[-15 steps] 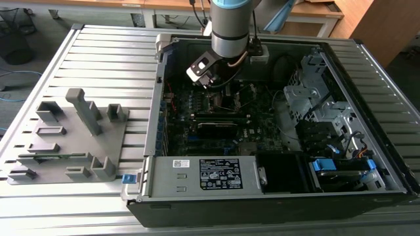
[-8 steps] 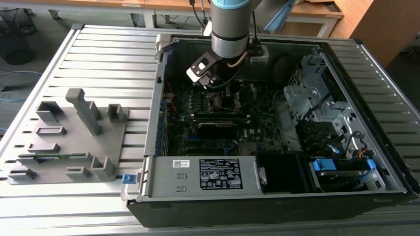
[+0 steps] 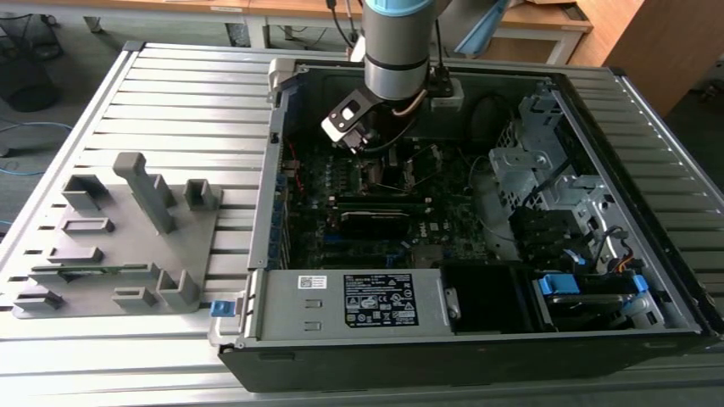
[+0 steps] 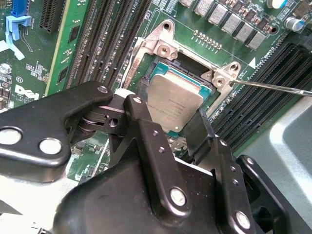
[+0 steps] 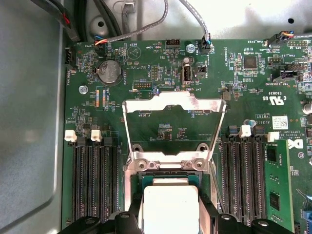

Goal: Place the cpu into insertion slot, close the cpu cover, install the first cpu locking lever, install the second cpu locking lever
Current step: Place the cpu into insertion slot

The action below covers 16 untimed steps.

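The cpu (image 4: 176, 95), a flat square chip with a grey metal top, sits between my gripper's (image 4: 168, 108) two black fingers (image 4: 146, 129), right over the insertion slot (image 4: 168, 73). Both fingers press on opposite edges of the chip. In the first wrist view the cpu (image 5: 169, 200) hangs above the slot's dark rim (image 5: 146, 179), and the cpu cover (image 5: 173, 103) is swung open, away from the slot. A thin locking lever (image 4: 273, 87) sticks out to one side, unlatched. In the exterior view my gripper (image 3: 379, 153) reaches down into the open computer case (image 3: 263, 254).
Long black memory slots (image 5: 92, 180) flank the socket on both sides, one holding a green module (image 5: 275, 190). Cables (image 5: 146, 29) run along the board's edge. A drive cage (image 3: 543, 170) fills the case on the exterior view's right. A grey fixture (image 3: 125, 246) lies on the slatted table.
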Motion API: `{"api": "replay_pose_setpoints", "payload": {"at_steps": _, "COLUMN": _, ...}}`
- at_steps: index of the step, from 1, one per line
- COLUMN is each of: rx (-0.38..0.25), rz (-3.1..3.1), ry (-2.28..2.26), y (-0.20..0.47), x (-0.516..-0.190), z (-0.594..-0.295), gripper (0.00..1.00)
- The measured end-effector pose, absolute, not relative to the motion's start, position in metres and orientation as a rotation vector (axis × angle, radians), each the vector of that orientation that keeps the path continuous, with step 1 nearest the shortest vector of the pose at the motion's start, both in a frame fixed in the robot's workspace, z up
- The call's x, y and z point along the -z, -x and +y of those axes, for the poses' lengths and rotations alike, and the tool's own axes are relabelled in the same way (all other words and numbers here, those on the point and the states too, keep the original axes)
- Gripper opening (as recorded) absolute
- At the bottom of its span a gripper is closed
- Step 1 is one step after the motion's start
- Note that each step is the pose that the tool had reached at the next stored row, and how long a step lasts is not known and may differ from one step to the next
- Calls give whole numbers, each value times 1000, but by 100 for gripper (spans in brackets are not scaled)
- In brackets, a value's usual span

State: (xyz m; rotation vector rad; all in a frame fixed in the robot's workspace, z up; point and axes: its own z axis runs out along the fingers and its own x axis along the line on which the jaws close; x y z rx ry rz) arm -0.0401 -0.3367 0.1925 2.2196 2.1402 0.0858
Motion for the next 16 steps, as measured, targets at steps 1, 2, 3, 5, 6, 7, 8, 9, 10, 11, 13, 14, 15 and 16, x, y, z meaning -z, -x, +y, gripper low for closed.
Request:
{"api": "replay_pose_setpoints", "payload": {"at_steps": 1, "rx": -86, "rz": 2140, "ry": -2220, "y": 40, "x": -192, "z": -337, "gripper": 54}}
{"api": "replay_pose_setpoints", "payload": {"at_steps": 2, "rx": -86, "rz": 2140, "ry": -2220, "y": 40, "x": -192, "z": -337, "gripper": 54}}
{"api": "replay_pose_setpoints", "payload": {"at_steps": 3, "rx": -86, "rz": 2140, "ry": -2220, "y": 40, "x": -192, "z": -337, "gripper": 54}}
{"api": "replay_pose_setpoints", "payload": {"at_steps": 5, "rx": -88, "rz": 2141, "ry": -2220, "y": 40, "x": -192, "z": -336, "gripper": 55}}
{"api": "replay_pose_setpoints", "payload": {"at_steps": 6, "rx": -87, "rz": 2140, "ry": -2220, "y": 40, "x": -192, "z": -337, "gripper": 55}}
{"api": "replay_pose_setpoints", "payload": {"at_steps": 7, "rx": -87, "rz": 2140, "ry": -2220, "y": 40, "x": -192, "z": -337, "gripper": 61}}
{"api": "replay_pose_setpoints", "payload": {"at_steps": 8, "rx": -86, "rz": 2140, "ry": -2220, "y": 40, "x": -192, "z": -337, "gripper": 61}}
{"api": "replay_pose_setpoints", "payload": {"at_steps": 9, "rx": -86, "rz": 2140, "ry": -2220, "y": 40, "x": -192, "z": -337, "gripper": 67}}
{"api": "replay_pose_setpoints", "payload": {"at_steps": 10, "rx": -86, "rz": 2140, "ry": -2220, "y": 40, "x": -192, "z": -337, "gripper": 67}}
{"api": "replay_pose_setpoints", "payload": {"at_steps": 11, "rx": -86, "rz": 2140, "ry": -2220, "y": 40, "x": -192, "z": -337, "gripper": 67}}
{"api": "replay_pose_setpoints", "payload": {"at_steps": 13, "rx": -86, "rz": 2140, "ry": -2220, "y": 40, "x": -192, "z": -337, "gripper": 67}}
{"api": "replay_pose_setpoints", "payload": {"at_steps": 14, "rx": -86, "rz": 2140, "ry": -2220, "y": 40, "x": -193, "z": -337, "gripper": 67}}
{"api": "replay_pose_setpoints", "payload": {"at_steps": 15, "rx": -85, "rz": 2140, "ry": -2220, "y": 40, "x": -193, "z": -337, "gripper": 67}}
{"api": "replay_pose_setpoints", "payload": {"at_steps": 16, "rx": -86, "rz": 2140, "ry": -2220, "y": 40, "x": -195, "z": -337, "gripper": 67}}
